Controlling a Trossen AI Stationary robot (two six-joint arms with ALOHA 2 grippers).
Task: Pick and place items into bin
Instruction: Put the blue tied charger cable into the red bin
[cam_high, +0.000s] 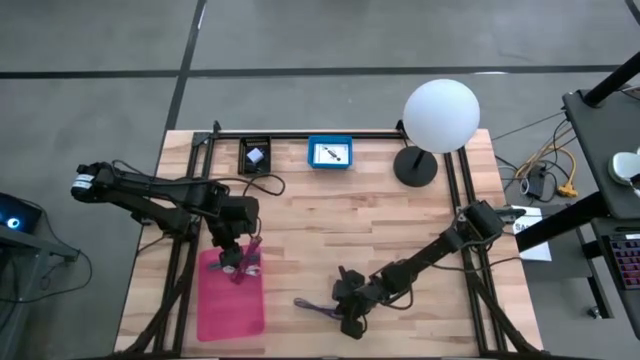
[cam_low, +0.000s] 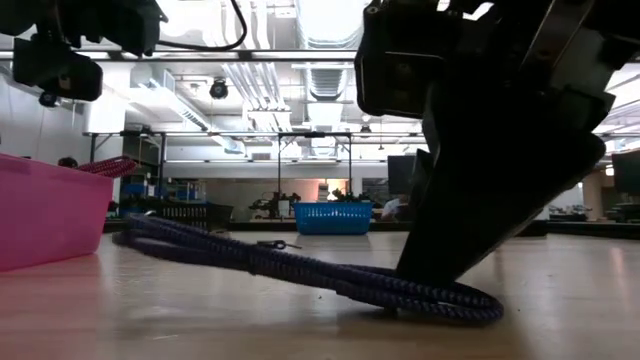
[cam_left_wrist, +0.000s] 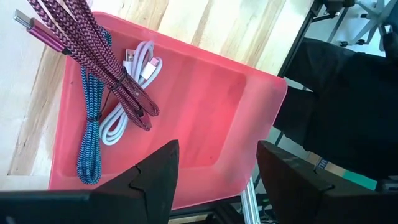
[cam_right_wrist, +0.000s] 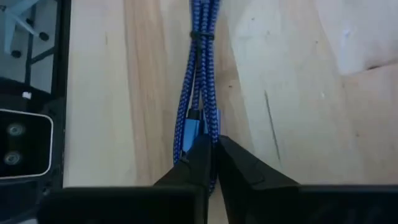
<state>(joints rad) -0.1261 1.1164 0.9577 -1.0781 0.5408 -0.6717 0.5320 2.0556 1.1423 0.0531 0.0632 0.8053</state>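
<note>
A pink bin (cam_high: 228, 300) sits at the table's near left. In the left wrist view it (cam_left_wrist: 205, 106) holds a maroon braided cord (cam_left_wrist: 106, 59), a white cord (cam_left_wrist: 134, 87) and a teal cord (cam_left_wrist: 90, 134). The maroon cord's plug ends stick out over the bin's rim. My left gripper (cam_high: 236, 262) (cam_left_wrist: 217, 180) hangs open above the bin and touches nothing. A blue-purple braided cord (cam_high: 315, 308) (cam_low: 300, 268) (cam_right_wrist: 200, 81) is held bundled over the wood. My right gripper (cam_high: 350, 314) (cam_right_wrist: 211, 165) is shut on it. My right gripper pinches the blue-purple cord between its two fingers at one end of the bundle (cam_right_wrist: 198, 127), near a blue plug. The fingers (cam_low: 450, 230) come from above, slanting down, and lie along the cord. The cord's free end sticks out, raised off the table.
At the far edge stand a black tray (cam_high: 254, 155) with a small pale piece, a blue tray (cam_high: 329, 153), and a white globe lamp (cam_high: 440, 115) on a black base (cam_high: 415, 166). Black frame rails run along the table's left and right sides. Bare wood lies in the middle.
</note>
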